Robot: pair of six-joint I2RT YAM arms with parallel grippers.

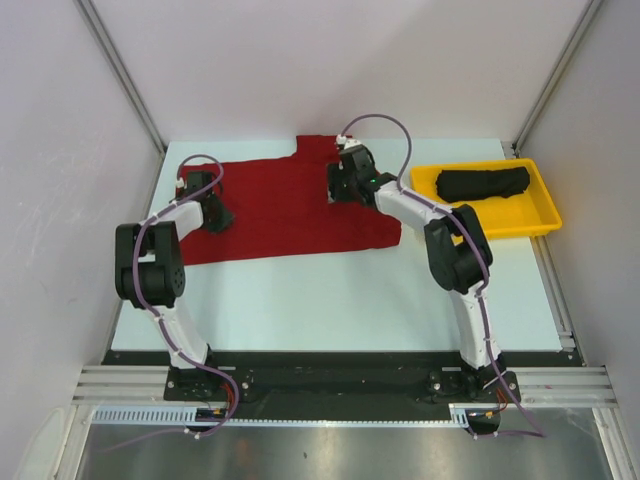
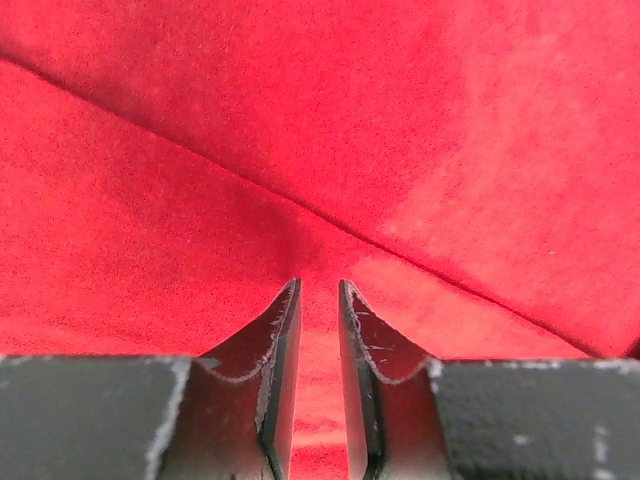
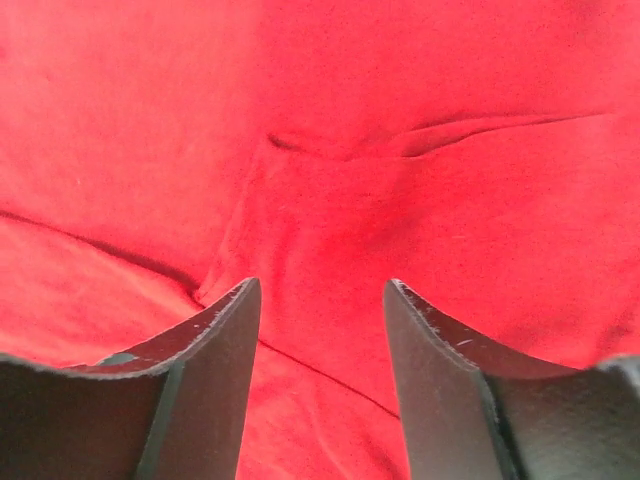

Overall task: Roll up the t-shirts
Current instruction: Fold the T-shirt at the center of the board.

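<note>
A deep red cloth t-shirt is lying flat on the white bench, its long axis running left to right. The left jaws are slightly open over its left end. The right jaws are hovering spread above its far right. A rolled black t-shirt is sitting in a yellow plastic tray.
</note>
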